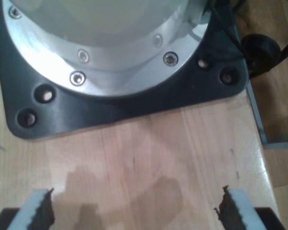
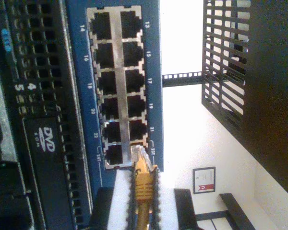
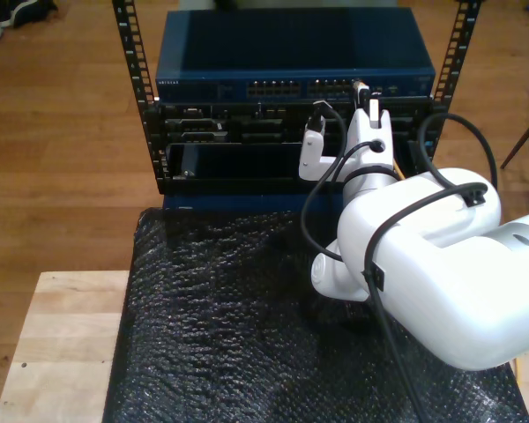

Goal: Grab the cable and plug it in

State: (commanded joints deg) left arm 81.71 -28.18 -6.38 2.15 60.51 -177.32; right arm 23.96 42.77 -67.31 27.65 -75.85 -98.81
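The yellow-orange cable (image 2: 144, 191) is pinched between the fingers of my second gripper (image 2: 144, 173), which is shut on it. Its clear plug (image 2: 138, 155) points at the blue switch (image 2: 81, 72) and its tip touches the edge of the port block (image 2: 117, 86) by the ports marked 23 and 24. The plug is not seated in a port. In the exterior view my second gripper (image 3: 363, 90) reaches to the switch (image 3: 291, 53) at the top of the rack. My first gripper (image 1: 137, 208) is open over bare wood, with nothing between its fingers.
A dark mounting plate (image 1: 134, 108) with a silver arm base stands on the wooden table (image 1: 149, 158). Below the switch sit black rack units (image 3: 238, 132), one with a DVD drive (image 2: 48, 143). Black bubble wrap (image 3: 229, 326) covers the table before the rack. Black cables (image 3: 313, 207) loop off the arm.
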